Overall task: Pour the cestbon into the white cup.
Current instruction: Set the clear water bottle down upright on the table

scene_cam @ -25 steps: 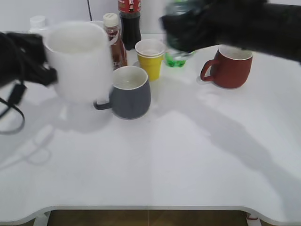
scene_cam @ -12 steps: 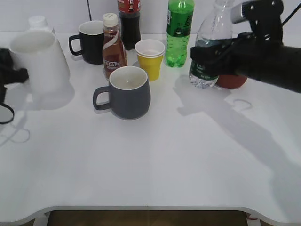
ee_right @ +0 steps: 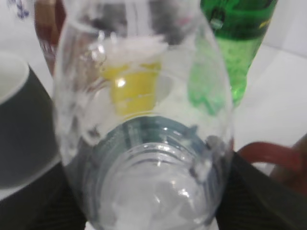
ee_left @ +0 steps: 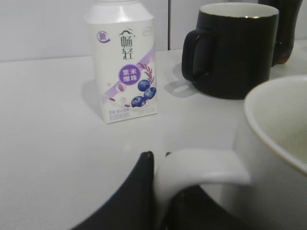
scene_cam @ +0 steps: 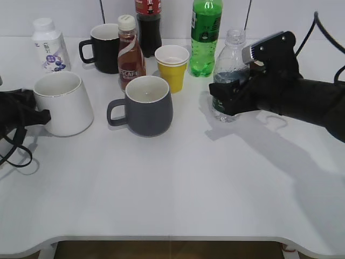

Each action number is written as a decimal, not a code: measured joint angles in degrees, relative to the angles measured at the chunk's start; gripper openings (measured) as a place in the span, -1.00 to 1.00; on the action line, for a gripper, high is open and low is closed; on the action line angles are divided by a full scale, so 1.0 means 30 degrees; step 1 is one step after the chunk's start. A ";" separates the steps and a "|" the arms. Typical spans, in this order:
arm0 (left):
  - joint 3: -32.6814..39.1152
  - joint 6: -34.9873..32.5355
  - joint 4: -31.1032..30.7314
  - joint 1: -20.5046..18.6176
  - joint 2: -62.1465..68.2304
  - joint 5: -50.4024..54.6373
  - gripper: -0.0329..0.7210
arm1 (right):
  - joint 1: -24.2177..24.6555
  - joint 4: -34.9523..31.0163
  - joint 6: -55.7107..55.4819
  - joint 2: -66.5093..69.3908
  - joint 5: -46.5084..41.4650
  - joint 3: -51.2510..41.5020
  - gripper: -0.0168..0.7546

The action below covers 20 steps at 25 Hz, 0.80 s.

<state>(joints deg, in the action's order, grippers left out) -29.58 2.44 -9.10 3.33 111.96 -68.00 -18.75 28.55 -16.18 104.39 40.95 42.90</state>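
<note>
The right gripper point(scene_cam: 229, 97) clamped the cestbon point(scene_cam: 228, 73) around its labelled middle, upright on the table (mouth uncapped, so nothing spilled). Far off to its left, the left gripper point(scene_cam: 36, 114) pinched the white cup's point(scene_cam: 63, 102) handle point(ee_left: 201, 167), setting it down after pouring.

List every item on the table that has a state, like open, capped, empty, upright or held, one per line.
cestbon: upright, uncapped, gripped by right gripper
white cup: upright, holding water, handle between left gripper fingers
dark grey mug: upright, empty
yellow paper cup: upright
black mug: upright
Nescafe bottle: upright, capped
green soda bottle: upright
milk carton: upright, capped
</note>
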 joint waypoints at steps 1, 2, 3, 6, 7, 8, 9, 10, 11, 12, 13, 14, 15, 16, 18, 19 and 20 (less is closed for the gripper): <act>0.0000 0.0000 0.0000 0.0000 0.0022 -0.0023 -0.84 | 0.0000 -0.0136 0.0063 0.0131 0.0030 -0.0018 0.32; 0.0000 0.0000 0.0000 0.0000 0.0022 -0.0023 -0.84 | 0.0000 -0.0250 0.0108 0.0242 0.0085 -0.0036 0.32; 0.0000 0.0000 -0.0023 0.0000 0.0022 -0.0023 -0.83 | 0.0000 -0.0327 0.0127 0.0326 0.0160 -0.0035 0.32; 0.0131 0.0019 -0.0068 0.0000 0.0022 -0.0113 -0.73 | 0.0000 -0.0421 0.0133 0.0537 0.0489 -0.0035 0.32; 0.0260 0.0037 -0.0068 0.0000 0.0022 -0.0190 -0.65 | 0.0000 -0.0441 0.0133 0.0565 0.0628 -0.0035 0.32; 0.0393 0.0058 -0.0068 0.0000 0.0022 -0.0282 -0.57 | 0.0000 -0.0441 0.0133 0.0589 0.0827 -0.0035 0.32; 0.0522 0.0078 -0.0068 0.0000 0.0022 -0.0314 -0.51 | 0.0000 -0.0441 0.0133 0.0605 0.1004 -0.0035 0.32; 0.0629 0.0078 -0.0068 0.0000 0.0022 -0.0358 -0.45 | 0.0000 -0.0441 0.0133 0.0627 0.1071 -0.0035 0.32; 0.0744 0.0078 -0.0068 0.0000 0.0022 -0.0433 -0.40 | 0.0000 -0.0458 0.0133 0.0645 0.1070 -0.0035 0.32; 0.0875 0.0078 -0.0068 0.0000 0.0022 -0.0543 -0.36 | 0.0000 -0.0458 0.0133 0.0658 0.1074 -0.0035 0.32; 0.0992 0.0078 -0.0068 0.0000 -0.0037 -0.0628 -0.32 | 0.0000 -0.0490 0.0133 0.0666 0.1074 -0.0035 0.32; 0.1176 0.0078 -0.0068 0.0000 -0.0134 -0.0651 -0.29 | 0.0000 -0.0515 0.0133 0.0692 0.1074 -0.0035 0.32; 0.1386 0.0078 -0.0048 0.0000 -0.0279 -0.0651 -0.27 | 0.0000 -0.0567 0.0133 0.0720 0.1074 -0.0035 0.32; 0.1603 0.0078 -0.0048 0.0000 -0.0473 -0.0605 -0.26 | 0.0000 -0.0590 0.0133 0.0735 0.1074 -0.0035 0.32; 0.2004 0.0078 -0.0048 0.0000 -0.0865 -0.0540 -0.25 | 0.0000 -0.0663 0.0133 0.0742 0.1074 -0.0035 0.32; 0.2209 0.0078 -0.0066 0.0000 -0.1096 -0.0512 -0.24 | 0.0000 -0.0787 0.0133 0.0760 0.1074 -0.0035 0.32; 0.2372 0.0078 -0.0066 0.0000 -0.1310 -0.0484 -0.24 | 0.0000 -0.0909 0.0133 0.0758 0.1074 -0.0035 0.32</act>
<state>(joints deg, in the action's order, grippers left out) -22.46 2.67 -9.30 3.33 108.03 -69.45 -18.75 25.82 -15.79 106.66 44.18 42.79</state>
